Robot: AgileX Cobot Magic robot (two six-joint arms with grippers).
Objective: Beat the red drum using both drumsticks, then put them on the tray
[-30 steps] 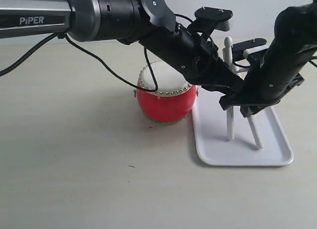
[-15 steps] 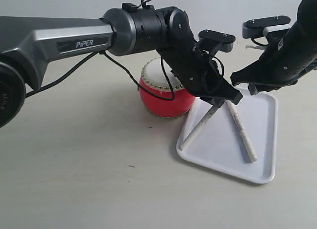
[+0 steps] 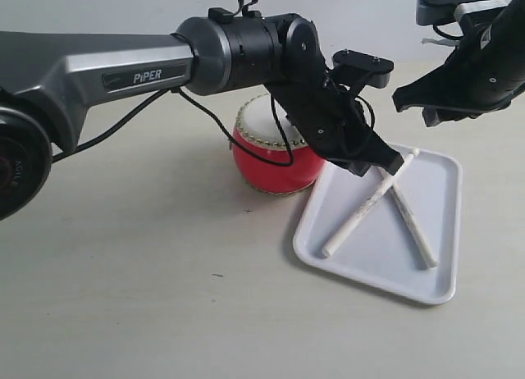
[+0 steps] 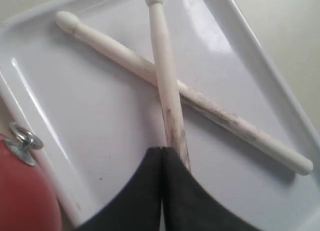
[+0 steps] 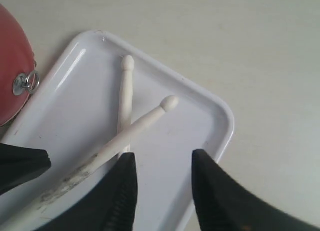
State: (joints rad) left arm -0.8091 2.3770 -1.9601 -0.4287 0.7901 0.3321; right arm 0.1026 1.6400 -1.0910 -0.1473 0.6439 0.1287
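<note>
Nearest, a stretch of bare tabletop (image 3: 148,297), pale and plain.

Next, one tray (image 3: 373,260): white, low-rimmed, flat on the tabletop, directly beneath both pincers. Carries two drumsticks (image 4: 165,86), crossed in an X, both wholly inside the rim.

First drumstick (image 3: 364,211): uppermost of the pair, smudged dark toward its butt. Runs butt-first under the left pincer (image 3: 396,162), rounded tip pointing away from that pincer.

Second drumstick (image 3: 417,235): underneath, slanting across just ahead of the left pincer's fingertips, touching the first at the crossing, rounded tip likewise turned away from that pincer.

Left pincer, one of two: low over the tray, fingers pressed flat together with only a thin seam between them. Clamps nothing that shows. Sits right over the butt of the first drumstick; touching it or just clear of it, cannot tell.

Right pincer (image 5: 162,156), the other: fingers partly open, grips nothing. Hangs higher above the tray than the left pincer, well clear of both drumsticks.

Farthest, one red drum (image 3: 275,162): upright on the tabletop, cream skin up, brass studs ringing the top, one small metal side ring (image 5: 25,82) facing the tray. Stands just beside the tray's rim, behind the left pincer, on its side away from the right pincer. Partly hidden by the left arm (image 3: 246,51), which crosses in front of the skin.
</note>
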